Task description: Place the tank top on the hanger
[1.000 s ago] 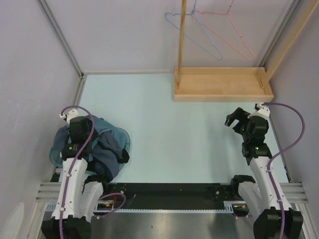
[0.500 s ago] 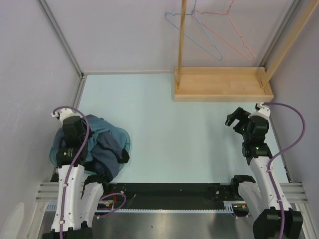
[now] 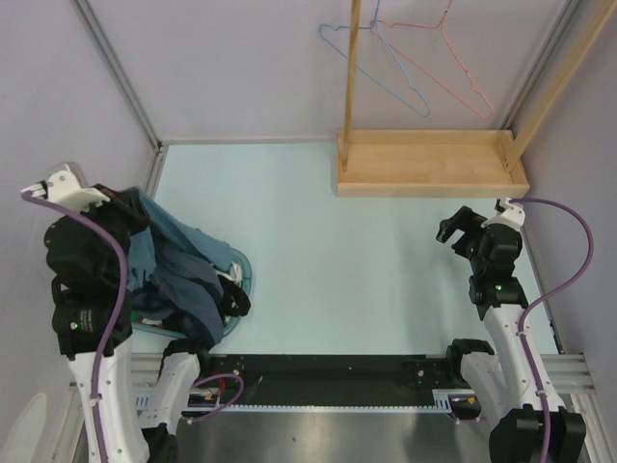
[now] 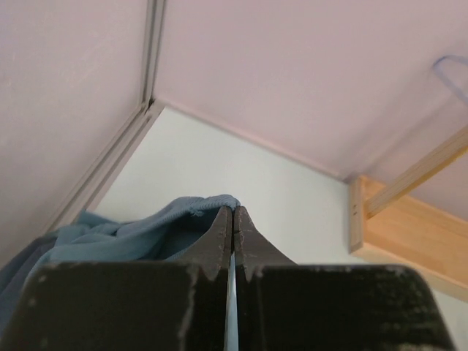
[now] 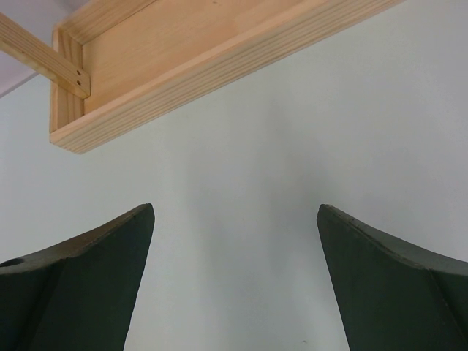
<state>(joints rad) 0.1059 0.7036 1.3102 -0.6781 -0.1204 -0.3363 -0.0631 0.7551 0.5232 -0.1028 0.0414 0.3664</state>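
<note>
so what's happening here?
The left jaws are shut on an edge of the tank top, holding it up over the clothes heap at the table's near left corner. The right jaws are open with nothing between them, near the wooden rack. The blue hanger hangs on the rack, bare.

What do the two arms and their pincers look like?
Both the left arm and right arm have white links, black joint housings and a purple cable looping alongside. The right shows a small green light. The left pincer and right pincer have dark, tapering wedge fingers.
</note>
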